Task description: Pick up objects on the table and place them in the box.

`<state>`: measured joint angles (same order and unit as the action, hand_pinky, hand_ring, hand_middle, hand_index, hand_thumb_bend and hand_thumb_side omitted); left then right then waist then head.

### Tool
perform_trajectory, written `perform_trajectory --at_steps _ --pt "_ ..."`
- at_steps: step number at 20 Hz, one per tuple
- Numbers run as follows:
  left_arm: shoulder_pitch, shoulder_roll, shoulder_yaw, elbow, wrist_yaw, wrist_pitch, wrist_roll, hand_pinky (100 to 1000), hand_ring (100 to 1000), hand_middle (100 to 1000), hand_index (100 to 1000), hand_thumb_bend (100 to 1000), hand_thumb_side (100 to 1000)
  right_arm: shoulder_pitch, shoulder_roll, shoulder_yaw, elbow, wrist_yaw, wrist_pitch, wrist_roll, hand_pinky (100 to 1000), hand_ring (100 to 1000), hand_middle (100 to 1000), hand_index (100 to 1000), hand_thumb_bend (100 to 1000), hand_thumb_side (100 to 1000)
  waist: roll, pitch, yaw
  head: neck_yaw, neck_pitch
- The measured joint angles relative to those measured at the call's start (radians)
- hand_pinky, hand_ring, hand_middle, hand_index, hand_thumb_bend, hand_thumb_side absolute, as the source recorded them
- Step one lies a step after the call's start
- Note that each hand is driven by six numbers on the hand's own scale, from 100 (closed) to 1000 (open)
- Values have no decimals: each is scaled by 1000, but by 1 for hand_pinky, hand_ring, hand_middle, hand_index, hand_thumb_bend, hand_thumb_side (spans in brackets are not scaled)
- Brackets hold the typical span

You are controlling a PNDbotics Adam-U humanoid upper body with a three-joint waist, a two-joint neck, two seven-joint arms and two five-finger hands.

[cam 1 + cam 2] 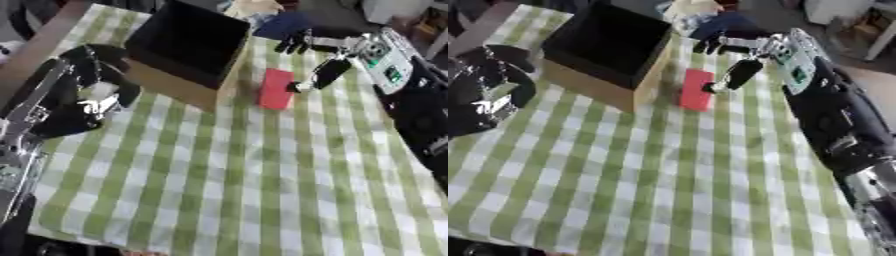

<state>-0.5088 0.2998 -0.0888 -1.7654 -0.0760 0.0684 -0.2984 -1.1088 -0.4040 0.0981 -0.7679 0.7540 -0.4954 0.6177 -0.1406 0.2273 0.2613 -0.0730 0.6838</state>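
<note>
red block point(276, 88) stood near table's point(262, 190) far edge, beside box point(186, 50) | right hand point(325, 55) spread, thumb at block's right side | left hand point(87, 107) curled, empty, left edge

A red block point(276, 88), flat-faced and rectangular, stands on its edge on the green-and-white checked cloth of the counter point(262, 190), just beside the right wall of the box point(185, 50). The box is square, with tan outer walls and a dark, black-lined inside, open at the top, standing near the counter's far edge.
</note>
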Motion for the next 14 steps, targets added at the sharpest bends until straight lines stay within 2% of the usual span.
perform_trajectory --at_steps 14 --pt "-1 -1 0 1 0 -2 -4 722 597 615 784 488 396 -9 31 -7 55 69 0 -4 839 881 872 933 409 364 0 -4 9 -1 0"
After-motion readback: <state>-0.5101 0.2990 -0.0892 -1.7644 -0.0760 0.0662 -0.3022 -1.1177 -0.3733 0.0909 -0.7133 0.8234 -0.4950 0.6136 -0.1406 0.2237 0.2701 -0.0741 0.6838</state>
